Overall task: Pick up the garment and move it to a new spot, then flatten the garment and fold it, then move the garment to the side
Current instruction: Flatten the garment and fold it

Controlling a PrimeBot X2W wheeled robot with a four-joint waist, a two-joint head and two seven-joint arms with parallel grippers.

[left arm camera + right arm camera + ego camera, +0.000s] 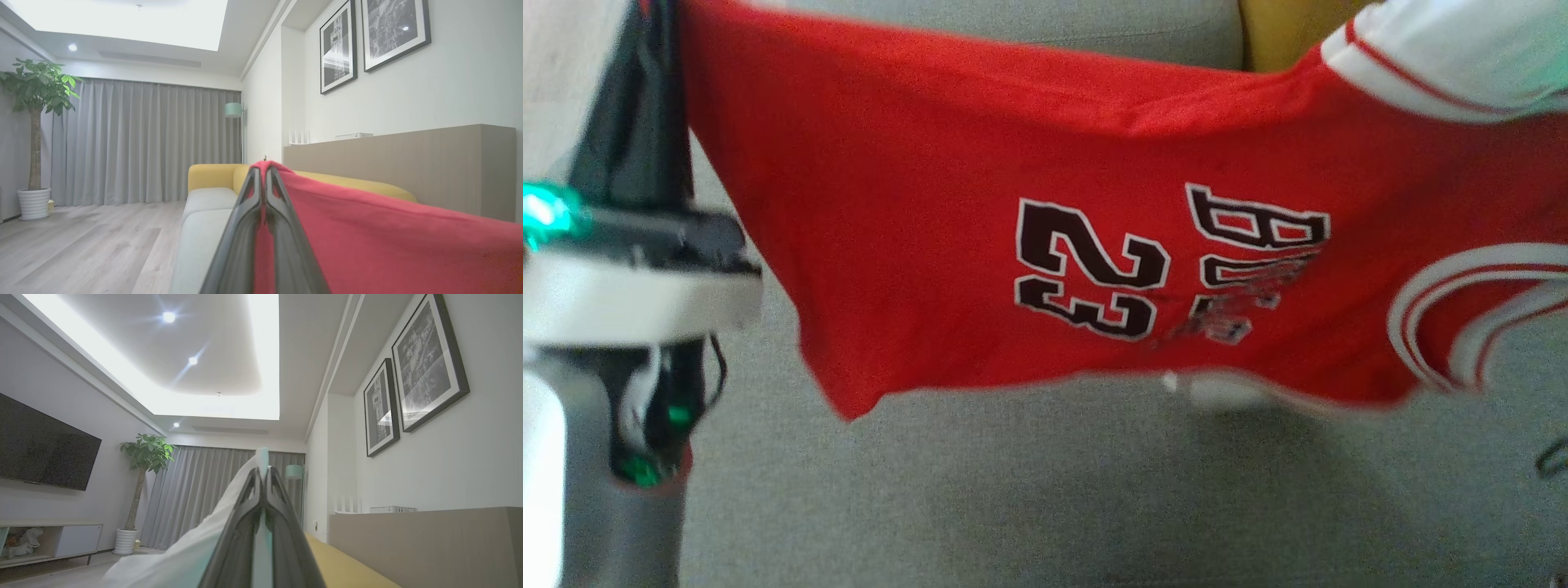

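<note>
Left gripper (263, 170) pinches tight on the top edge of the red jersey (931, 163), right gripper (263, 470) likewise clamps its white trim (196, 543), cloth hangs stretched between them, lower hem loose above the grey sofa seat (1013, 506), bare cushion beneath and in front.

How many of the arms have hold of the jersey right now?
2. The left gripper is shut on the jersey at its red edge; the right gripper is shut on its white trim.
</note>
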